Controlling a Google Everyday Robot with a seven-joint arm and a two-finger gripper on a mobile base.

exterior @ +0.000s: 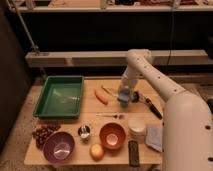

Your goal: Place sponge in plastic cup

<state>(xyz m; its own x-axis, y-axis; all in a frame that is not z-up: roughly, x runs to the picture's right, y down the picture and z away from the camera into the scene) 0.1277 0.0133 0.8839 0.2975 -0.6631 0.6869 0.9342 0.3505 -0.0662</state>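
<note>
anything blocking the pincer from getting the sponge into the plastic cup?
Nothing visible does. The pincer hangs at the blue things mid-table, right of the carrot; sponge and plastic cup cannot be told apart there. The knife lies off to the right.
</note>
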